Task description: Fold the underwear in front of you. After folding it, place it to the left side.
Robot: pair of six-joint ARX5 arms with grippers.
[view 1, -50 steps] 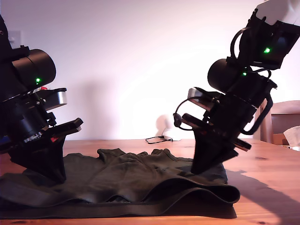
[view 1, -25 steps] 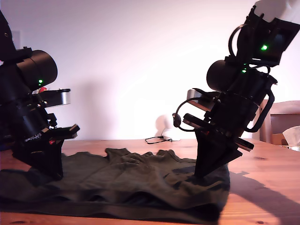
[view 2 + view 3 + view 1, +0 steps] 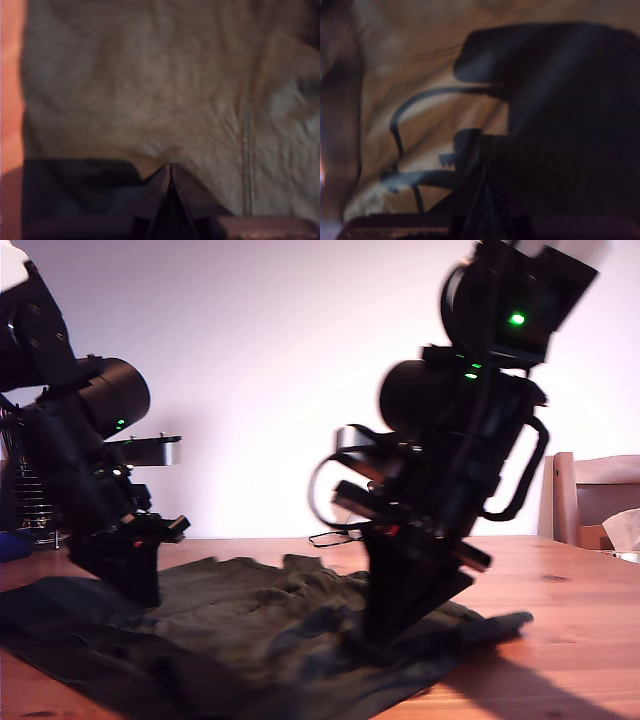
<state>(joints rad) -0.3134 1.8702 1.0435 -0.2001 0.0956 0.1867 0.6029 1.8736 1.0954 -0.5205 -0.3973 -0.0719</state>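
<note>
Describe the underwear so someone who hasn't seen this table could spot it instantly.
On the wooden table, between the two black robot arms, lies the underwear: a wide, rumpled spread of very dark green cloth. It is the only soft, flat thing there; everything else dark is rigid machinery.

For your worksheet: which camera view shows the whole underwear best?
The exterior view: the underwear lies spread across the table under both arms. The wrist views show only blurred close-up patches of cloth, one largely in shadow.

both wrist views are blurred, esp. the second, mostly shadow. the underwear (image 3: 250,630) runs off the exterior view's bottom edge. which arm is which can't be told.
</note>
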